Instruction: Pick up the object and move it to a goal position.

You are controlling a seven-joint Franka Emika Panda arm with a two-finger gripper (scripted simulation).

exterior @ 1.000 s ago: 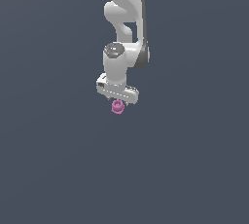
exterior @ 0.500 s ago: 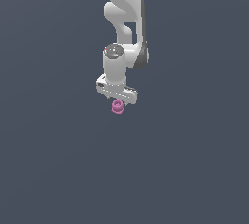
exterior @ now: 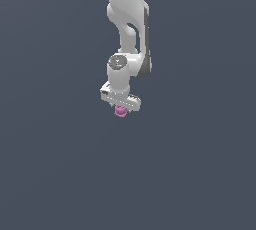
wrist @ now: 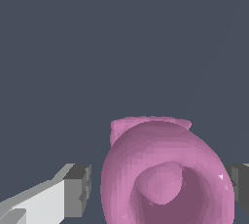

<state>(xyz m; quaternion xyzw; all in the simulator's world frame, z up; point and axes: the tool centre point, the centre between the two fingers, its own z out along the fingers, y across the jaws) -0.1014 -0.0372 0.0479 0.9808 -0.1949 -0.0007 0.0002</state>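
The object (exterior: 120, 111) is a small pink-magenta cup-like piece. In the exterior view it sits directly under the white gripper (exterior: 120, 108), at the fingertips. In the wrist view the object (wrist: 165, 169) sits in the space between the two dark grey finger pads (wrist: 78, 189), its hollow top and a rounded inner lump facing the camera. The fingers stand close on either side of it and the gripper is still open around it. The white arm (exterior: 131, 34) comes down from the top of the exterior view.
A plain dark grey-blue surface (exterior: 200, 174) lies all around the gripper in both views. No other objects, containers or edges show.
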